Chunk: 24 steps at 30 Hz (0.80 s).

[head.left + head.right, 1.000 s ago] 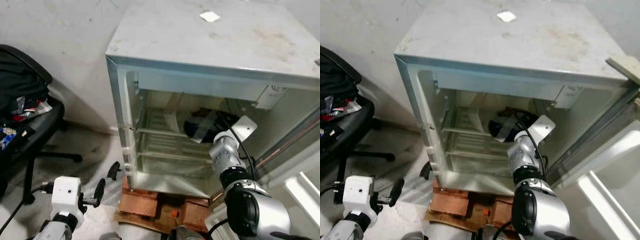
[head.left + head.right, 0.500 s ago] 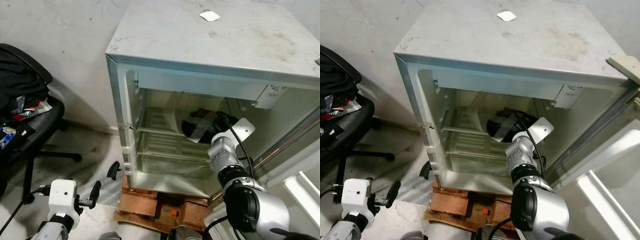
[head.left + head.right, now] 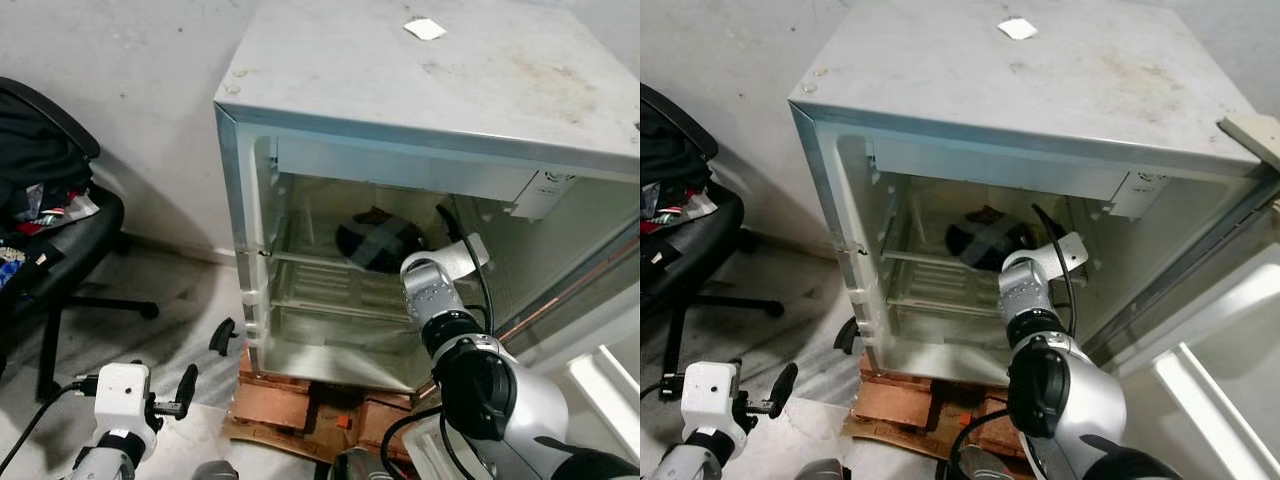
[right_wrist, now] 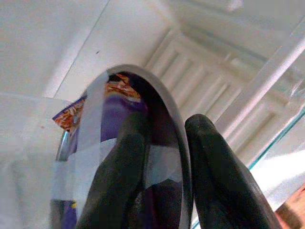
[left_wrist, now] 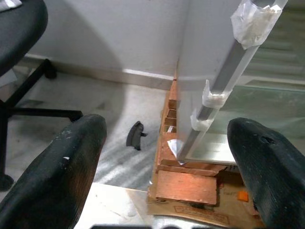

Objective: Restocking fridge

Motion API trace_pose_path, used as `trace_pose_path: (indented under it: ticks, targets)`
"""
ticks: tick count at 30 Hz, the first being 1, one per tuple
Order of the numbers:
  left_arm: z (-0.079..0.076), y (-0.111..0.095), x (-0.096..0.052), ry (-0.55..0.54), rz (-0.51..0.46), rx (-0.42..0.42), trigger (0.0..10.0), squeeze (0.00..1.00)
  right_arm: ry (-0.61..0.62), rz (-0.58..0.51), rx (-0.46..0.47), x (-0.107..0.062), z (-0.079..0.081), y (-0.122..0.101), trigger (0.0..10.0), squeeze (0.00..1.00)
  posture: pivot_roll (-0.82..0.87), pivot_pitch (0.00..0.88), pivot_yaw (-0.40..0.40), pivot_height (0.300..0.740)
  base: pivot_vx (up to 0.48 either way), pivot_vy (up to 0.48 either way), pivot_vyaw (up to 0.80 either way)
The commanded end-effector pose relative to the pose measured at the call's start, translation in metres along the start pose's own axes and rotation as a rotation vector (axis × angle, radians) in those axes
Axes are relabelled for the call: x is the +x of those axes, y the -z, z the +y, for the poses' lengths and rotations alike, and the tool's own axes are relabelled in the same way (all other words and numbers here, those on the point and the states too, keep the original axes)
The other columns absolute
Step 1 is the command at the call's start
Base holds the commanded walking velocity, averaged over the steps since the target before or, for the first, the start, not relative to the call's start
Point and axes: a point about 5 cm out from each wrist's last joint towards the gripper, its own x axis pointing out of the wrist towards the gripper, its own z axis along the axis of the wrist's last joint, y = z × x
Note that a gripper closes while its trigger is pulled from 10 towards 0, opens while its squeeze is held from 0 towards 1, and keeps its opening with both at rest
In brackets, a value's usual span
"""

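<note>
A small white fridge (image 3: 420, 90) stands open on the floor. My right arm reaches into it at the level of the upper glass shelf (image 3: 320, 262). My right gripper (image 4: 167, 129) is shut on the rim of a dark round bowl (image 3: 375, 243). The bowl is crossed with clear tape strips and holds a purple snack packet (image 4: 112, 112). It sits tilted over the upper shelf, toward the back; I cannot tell whether it touches the shelf. Low at the left, beside the fridge's front corner, my left gripper (image 5: 167, 157) is open and holds nothing.
The fridge rests on reddish wooden blocks (image 3: 290, 405). Its door (image 3: 1230, 330) is swung open to the right. A black office chair (image 3: 50, 230) piled with clothes stands at the left. A small black piece (image 5: 136, 135) lies on the floor near the fridge's corner.
My right arm has carried the bowl to the left and deeper into the fridge. The left arm has sunk a little lower.
</note>
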Motion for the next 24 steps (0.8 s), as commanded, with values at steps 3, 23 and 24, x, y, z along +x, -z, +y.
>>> trace_pose_path:
  ticks: [3, 23, 24]
  targets:
    - [0.001, 0.004, -0.001, -0.012, 0.010, -0.008, 10.0, 0.00, -0.017, 0.016, 0.026, 0.000, 0.005, 0.000, 10.0, 1.00, 0.27, 0.154, -0.115, 0.740, 0.000, 0.000, 0.00]
    - [-0.031, -0.044, -0.002, -0.002, -0.086, -0.006, 10.0, 0.00, -0.215, -0.250, -0.395, 0.002, -0.005, -0.056, 10.0, 0.00, 0.22, 0.077, -0.115, 0.740, 0.000, 0.000, 0.00]
    - [-0.031, -0.044, -0.002, -0.002, -0.086, -0.006, 10.0, 0.00, -0.215, -0.250, -0.395, 0.002, -0.005, -0.056, 10.0, 0.00, 0.22, 0.077, -0.115, 0.740, 0.000, 0.000, 0.00]
